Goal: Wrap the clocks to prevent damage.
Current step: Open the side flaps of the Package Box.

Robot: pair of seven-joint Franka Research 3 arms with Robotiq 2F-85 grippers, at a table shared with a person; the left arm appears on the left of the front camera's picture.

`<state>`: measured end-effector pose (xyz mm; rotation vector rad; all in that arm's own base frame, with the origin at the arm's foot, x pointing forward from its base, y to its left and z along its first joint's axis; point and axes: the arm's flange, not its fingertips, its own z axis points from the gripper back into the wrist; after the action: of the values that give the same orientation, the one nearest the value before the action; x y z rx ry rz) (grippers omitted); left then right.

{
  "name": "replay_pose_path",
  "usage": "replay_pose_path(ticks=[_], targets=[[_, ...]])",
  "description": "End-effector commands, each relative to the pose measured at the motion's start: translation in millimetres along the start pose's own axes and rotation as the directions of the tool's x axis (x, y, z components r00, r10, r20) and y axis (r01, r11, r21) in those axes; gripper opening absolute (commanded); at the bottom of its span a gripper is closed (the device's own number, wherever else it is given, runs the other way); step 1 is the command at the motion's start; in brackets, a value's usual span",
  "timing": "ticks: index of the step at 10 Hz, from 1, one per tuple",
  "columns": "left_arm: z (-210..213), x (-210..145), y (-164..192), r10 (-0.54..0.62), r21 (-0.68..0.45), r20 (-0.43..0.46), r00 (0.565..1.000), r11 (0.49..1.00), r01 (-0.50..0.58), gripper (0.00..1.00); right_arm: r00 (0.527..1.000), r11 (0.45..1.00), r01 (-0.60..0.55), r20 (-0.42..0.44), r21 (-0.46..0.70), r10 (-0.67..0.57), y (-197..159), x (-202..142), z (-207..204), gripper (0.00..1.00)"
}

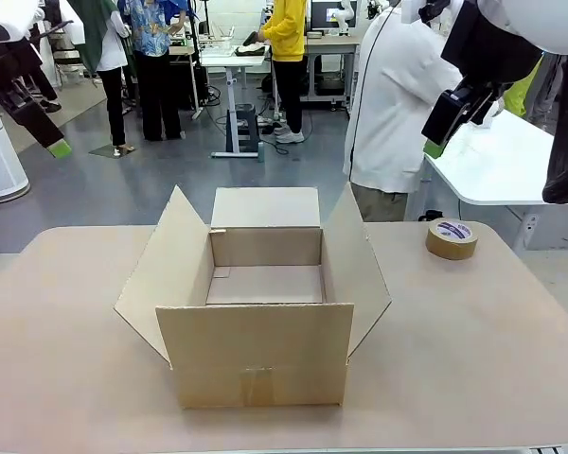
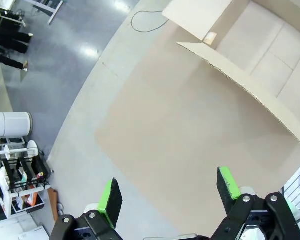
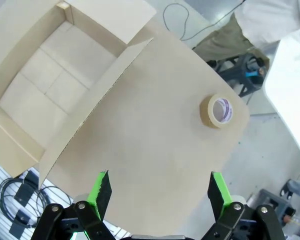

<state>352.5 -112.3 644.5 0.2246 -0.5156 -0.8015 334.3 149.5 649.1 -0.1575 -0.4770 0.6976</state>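
Note:
No clocks are in view. An open cardboard box stands in the middle of the beige table, its flaps spread and its inside bare. My left gripper hangs high at the upper left, away from the table. In the left wrist view the left gripper is open over bare tabletop, with the box's flap ahead of it. High at the upper right is my right gripper. The right wrist view shows that gripper open above the table, with nothing between its fingers.
A roll of brown tape lies flat at the table's far right, also seen as the tape roll from the right wrist. A person in a white shirt stands behind the table's far edge. A white side table is at the right.

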Motion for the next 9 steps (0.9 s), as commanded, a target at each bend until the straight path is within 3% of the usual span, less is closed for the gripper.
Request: replay_pose_path(ticks=[1, 3, 4, 5, 6, 9], targets=[[-5, -1, 0, -0.005, -0.001, -0.001, 1.000, 1.000, 0.005, 1.00, 1.000, 1.000, -0.003, 0.021, 0.009, 0.003, -2, -2, -6, 1.00], [-3, 0, 0, -0.001, -0.003, -0.004, 1.000, 1.000, 0.001, 1.00, 1.000, 1.000, 0.002, 0.001, 0.001, -0.002, -1, 0, -1, 1.00], [-2, -6, 20, -0.107, -0.200, 0.100, 0.989, 0.972, 0.125, 1.00, 0.990, 0.988, -0.105, 0.102, 0.115, 0.094, -30, -6, -1, 1.00], [-4, -13, 44, -0.145, -0.312, 0.195, 0.970, 0.928, 0.201, 1.00, 0.963, 0.939, -0.183, 0.246, 0.292, 0.111, -52, -13, -1, 1.00], [-7, -22, 67, -0.163, -0.353, 0.291, 0.943, 0.897, 0.265, 1.00, 0.961, 0.950, -0.130, 0.272, 0.284, 0.050, -76, -21, -5, 1.00], [-8, -54, 95, -0.121, -0.420, 0.426, 0.896, 0.851, 0.315, 1.00, 0.904, 0.843, -0.188, 0.425, 0.504, -0.052, -121, -57, -16, 1.00]])
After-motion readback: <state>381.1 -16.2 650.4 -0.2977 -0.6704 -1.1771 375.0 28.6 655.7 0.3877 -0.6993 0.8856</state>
